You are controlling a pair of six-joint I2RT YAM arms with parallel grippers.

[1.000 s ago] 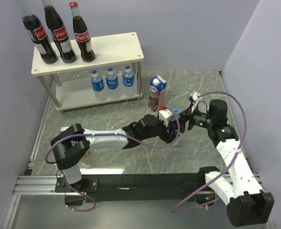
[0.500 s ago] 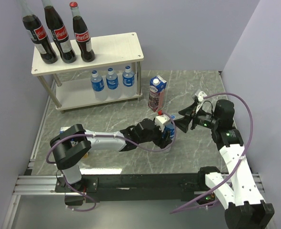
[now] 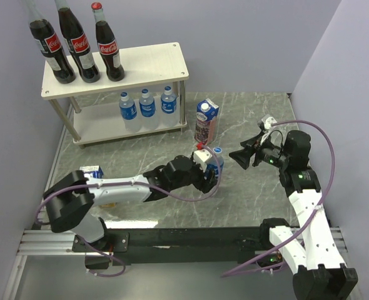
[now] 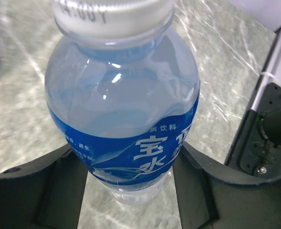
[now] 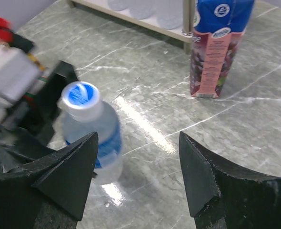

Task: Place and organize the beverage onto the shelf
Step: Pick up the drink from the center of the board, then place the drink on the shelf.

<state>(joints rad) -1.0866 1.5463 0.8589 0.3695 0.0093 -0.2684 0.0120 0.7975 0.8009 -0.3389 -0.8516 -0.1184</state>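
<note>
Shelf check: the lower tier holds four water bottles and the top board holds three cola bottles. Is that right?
Not four. The top external view shows three water bottles on the lower tier of the shelf; the fourth bottle is away from it, gripped by the left gripper. The three cola bottles on the top board are as stated.

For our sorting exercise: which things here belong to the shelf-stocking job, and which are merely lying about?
Job: cola bottles, shelved water bottles, water bottle in left pincer, purple carton, shelf.
Lying about: purple cables, metal rail.
</note>
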